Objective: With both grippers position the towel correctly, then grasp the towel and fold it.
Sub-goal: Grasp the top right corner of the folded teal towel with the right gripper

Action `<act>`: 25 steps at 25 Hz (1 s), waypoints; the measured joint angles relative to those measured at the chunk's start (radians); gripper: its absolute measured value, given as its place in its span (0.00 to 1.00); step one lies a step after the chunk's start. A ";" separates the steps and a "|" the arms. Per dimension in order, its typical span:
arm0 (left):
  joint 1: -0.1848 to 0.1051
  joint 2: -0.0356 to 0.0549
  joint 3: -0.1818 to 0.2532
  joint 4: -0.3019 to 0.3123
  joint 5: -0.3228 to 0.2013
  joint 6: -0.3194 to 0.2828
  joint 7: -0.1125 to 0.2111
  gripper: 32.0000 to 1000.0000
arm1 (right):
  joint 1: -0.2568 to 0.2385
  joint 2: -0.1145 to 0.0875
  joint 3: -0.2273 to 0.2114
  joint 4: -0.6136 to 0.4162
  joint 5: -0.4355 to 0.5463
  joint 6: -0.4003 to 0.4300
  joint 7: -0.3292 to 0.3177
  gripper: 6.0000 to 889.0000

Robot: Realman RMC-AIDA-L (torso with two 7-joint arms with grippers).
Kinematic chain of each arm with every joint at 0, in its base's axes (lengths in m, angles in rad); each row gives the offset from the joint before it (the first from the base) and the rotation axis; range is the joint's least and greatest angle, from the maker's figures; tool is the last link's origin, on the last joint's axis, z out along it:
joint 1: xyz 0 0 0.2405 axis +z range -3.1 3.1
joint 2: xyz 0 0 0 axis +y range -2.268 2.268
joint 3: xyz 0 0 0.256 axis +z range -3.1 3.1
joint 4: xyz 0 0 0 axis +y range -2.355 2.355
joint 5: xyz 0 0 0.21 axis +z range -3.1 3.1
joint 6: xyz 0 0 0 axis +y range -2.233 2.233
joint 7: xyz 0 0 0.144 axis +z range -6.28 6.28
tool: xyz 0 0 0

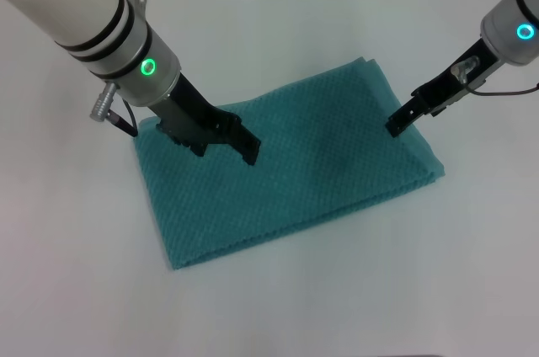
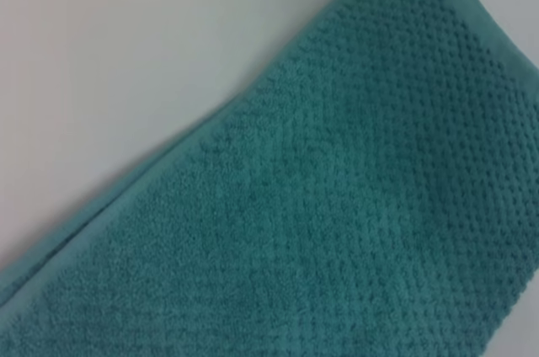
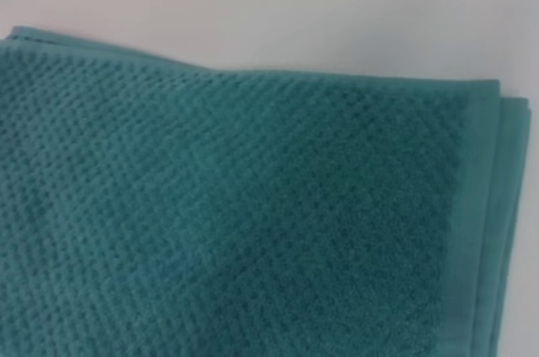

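**Inspector A:** What surrounded the work?

**Inspector B:** We found only the white table [image 1: 337, 290]. Nothing stood between either gripper and the cloth.

**Inspector A:** And the towel?

**Inspector B:** The towel [image 1: 320, 172] lay flat at mid-table, folded, set askew, with layered edges showing at one corner in the right wrist view [image 3: 253, 222].

**Inspector A:** The tools?

**Inspector B:** The left gripper [image 1: 226, 140] was low over the towel's left end, fingers wide open, holding nothing. The right gripper [image 1: 401, 119] was at the right end, near the far edge; it was wide open, but we could not tell whether it touched the cloth.
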 joint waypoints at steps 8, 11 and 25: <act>0.003 0.0000 0.001 0.005 -0.001 -0.006 0.000 0.86 | -0.013 -0.001 -0.004 0.078 0.000 0.106 0.000 0.96; 0.004 -0.0001 0.001 0.005 -0.002 -0.011 0.000 0.86 | -0.024 -0.002 -0.004 0.101 0.000 0.136 0.000 0.96; 0.007 0.0000 0.001 0.004 -0.015 -0.024 0.001 0.86 | -0.070 0.006 -0.006 0.172 0.000 0.268 0.000 0.96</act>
